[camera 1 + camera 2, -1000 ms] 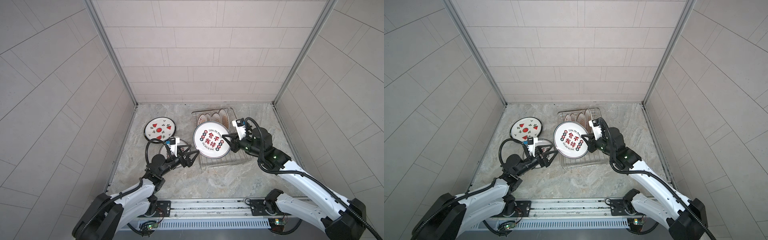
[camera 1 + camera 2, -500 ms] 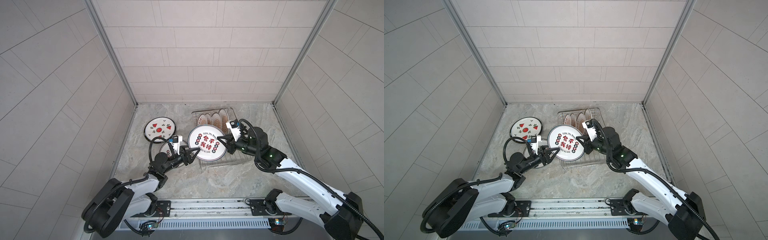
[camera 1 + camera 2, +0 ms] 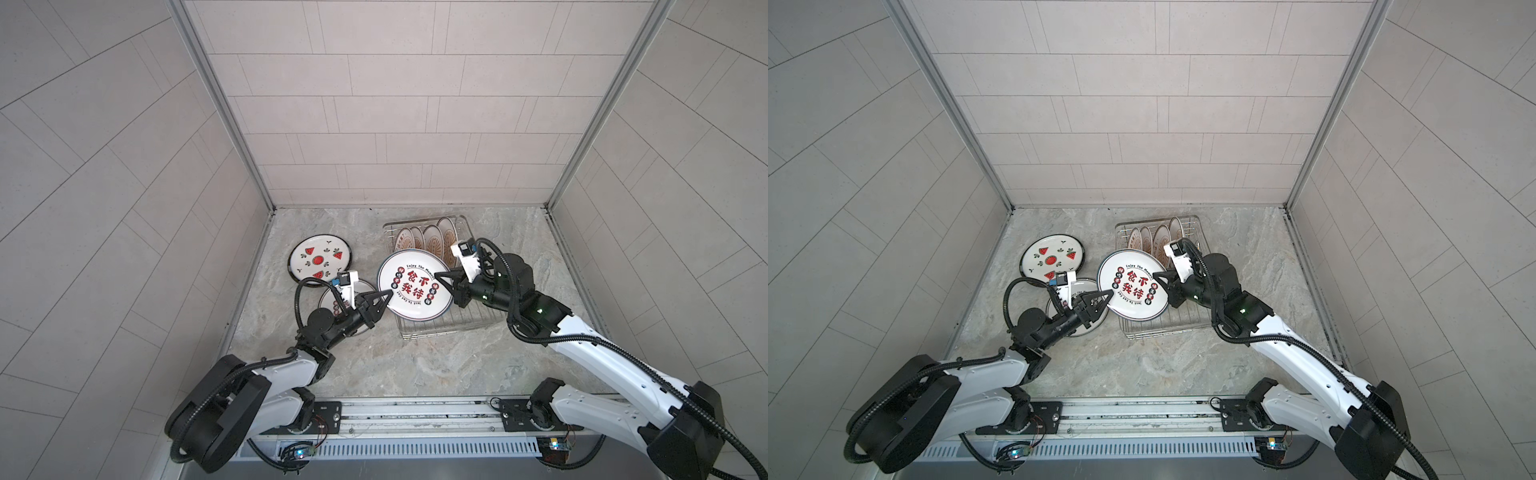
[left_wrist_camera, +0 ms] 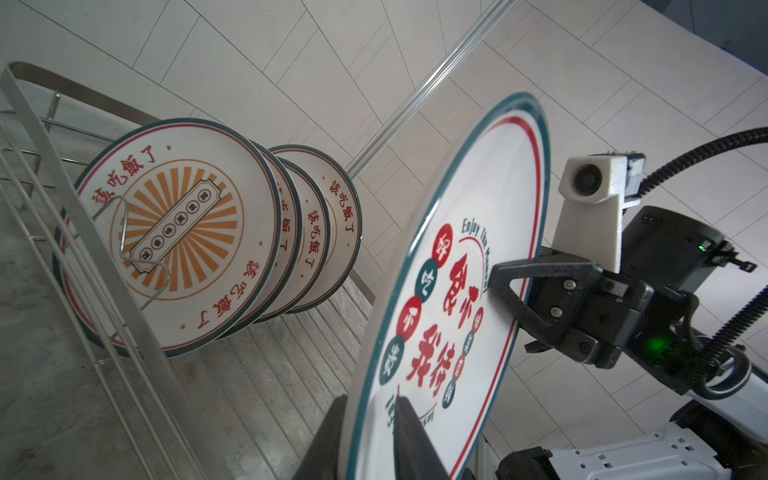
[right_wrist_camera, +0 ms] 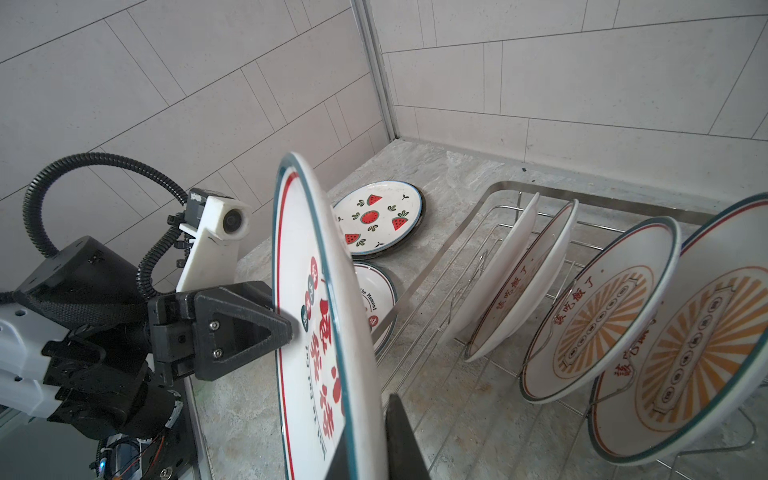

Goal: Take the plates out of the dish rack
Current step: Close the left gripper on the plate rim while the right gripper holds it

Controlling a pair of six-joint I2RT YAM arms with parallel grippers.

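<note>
A white plate with red Chinese characters (image 3: 415, 291) (image 3: 1133, 286) hangs on edge over the front left corner of the wire dish rack (image 3: 453, 328) (image 3: 1163, 330). My right gripper (image 3: 436, 275) (image 5: 370, 415) is shut on its right rim. My left gripper (image 3: 390, 293) (image 4: 370, 399) pinches the opposite rim, one finger on the printed face and one behind. Several sunburst plates (image 3: 432, 241) (image 4: 174, 232) (image 5: 598, 316) stand upright between the prongs at the rack's far end.
A watermelon plate (image 3: 320, 259) (image 5: 378, 216) lies flat on the stone floor left of the rack. A second flat plate (image 3: 332, 297) (image 5: 374, 299) lies nearer, partly under my left wrist. Tiled walls close in on three sides.
The right gripper has carried the character plate slightly left and nearer. The left gripper has reached up to it and closed from wide open onto its left rim.
</note>
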